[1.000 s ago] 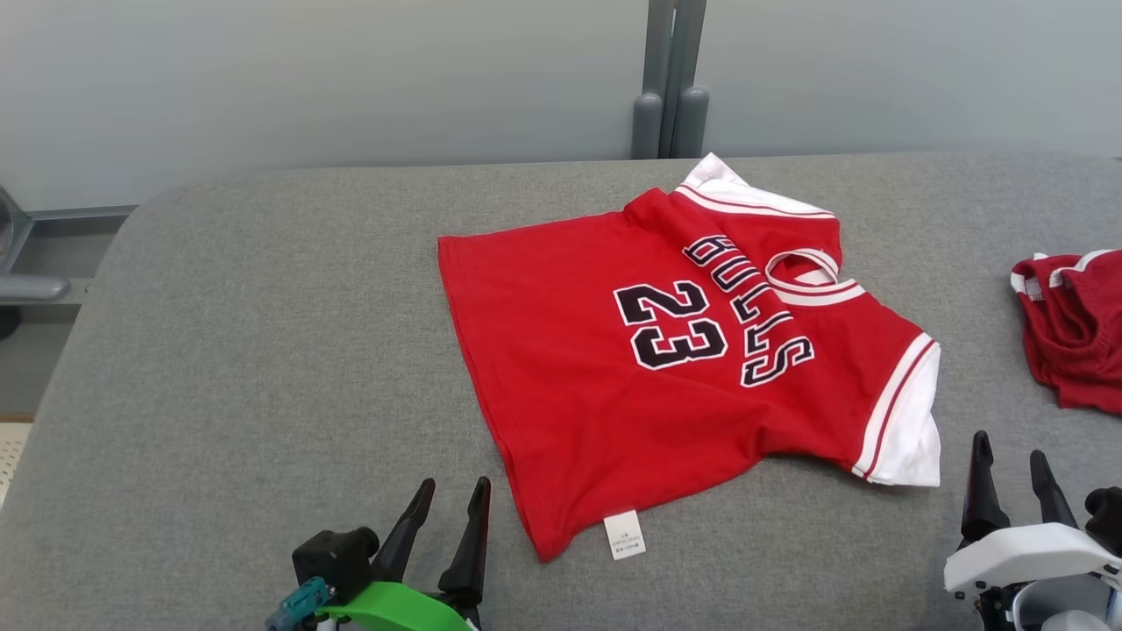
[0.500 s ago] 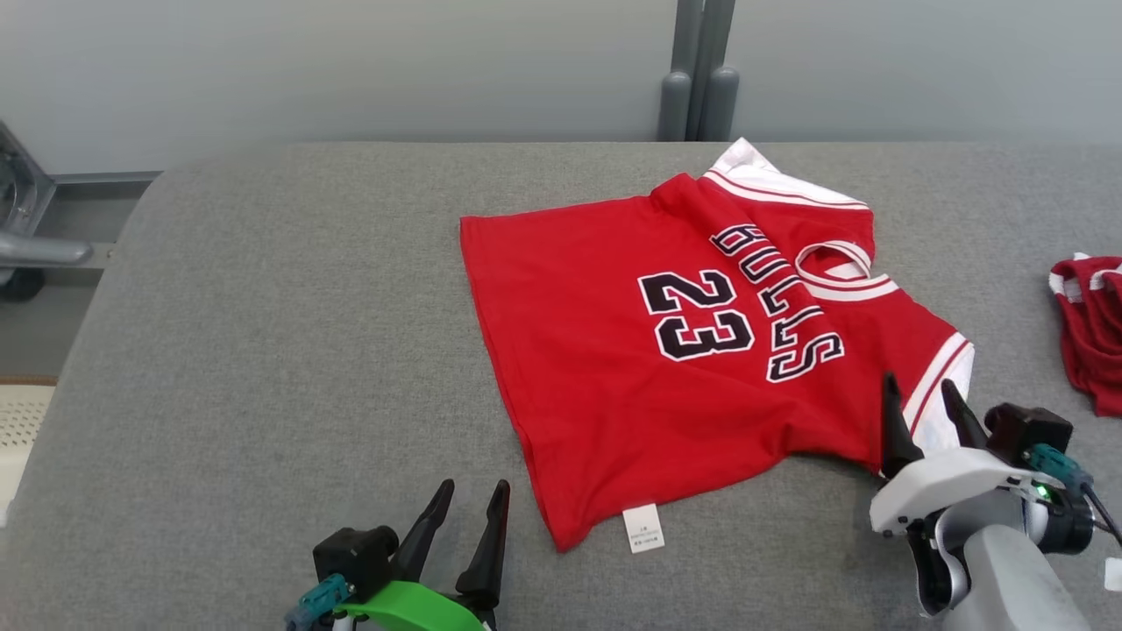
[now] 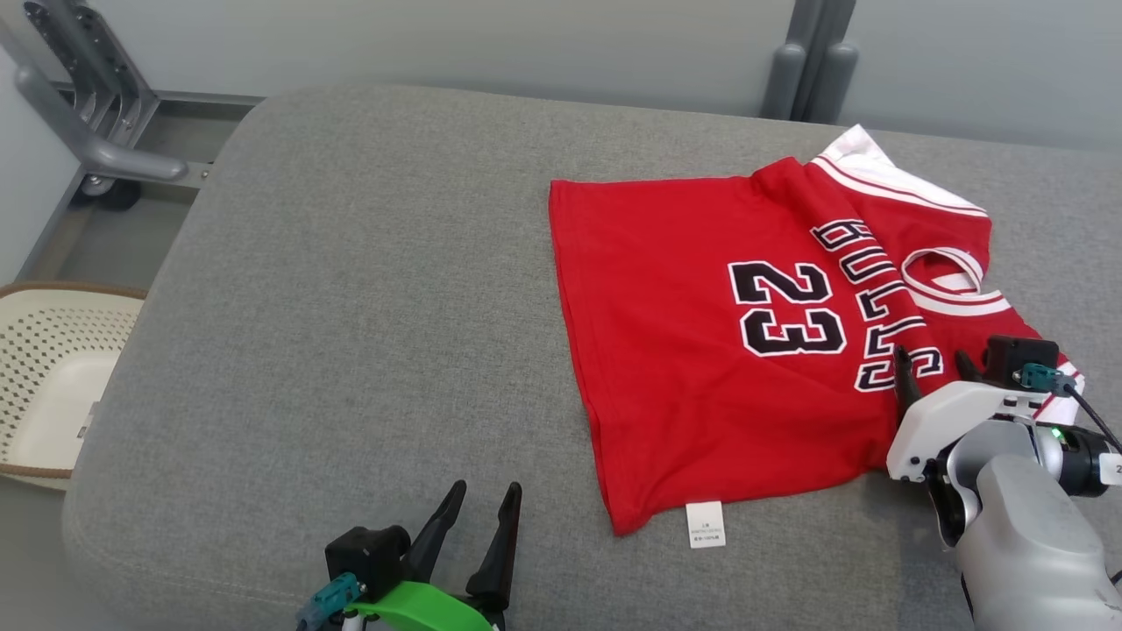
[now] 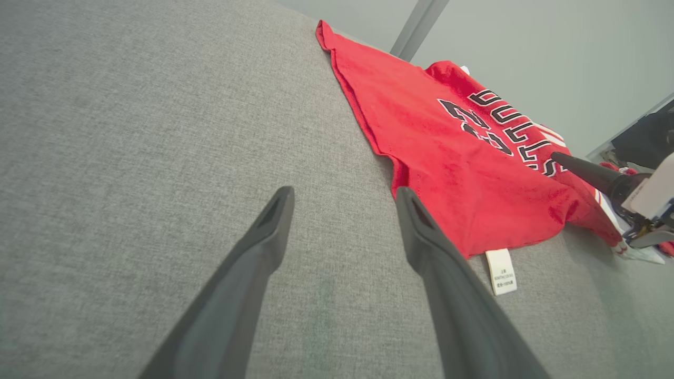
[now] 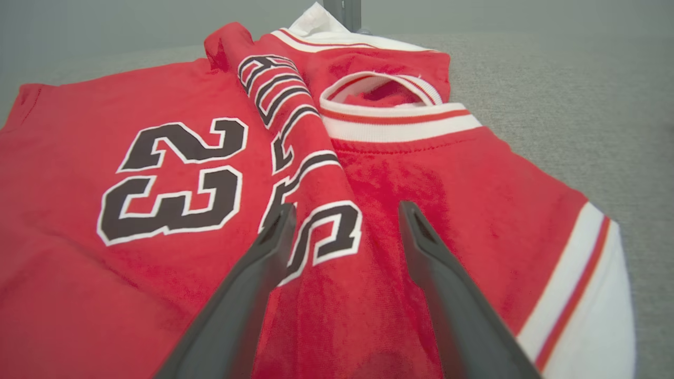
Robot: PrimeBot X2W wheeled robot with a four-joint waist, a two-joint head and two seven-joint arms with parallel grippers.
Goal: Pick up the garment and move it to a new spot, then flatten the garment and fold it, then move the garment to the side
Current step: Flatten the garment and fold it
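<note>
Two grippers are seen with fingers spread and nothing held: the left gripper (image 3: 486, 487) is poised over the bare grey cushion (image 3: 351, 289) near the garment (image 3: 701, 350) at its hem corner, and the right gripper (image 3: 931, 359) is set over the garment's shoulder area, by the last printed letter. The garment, a red jersey numbered 23, is laid mostly flat on the cushion's right part, with a ridge creased through the lettering and a white label (image 3: 706, 524) showing at the near hem.
</note>
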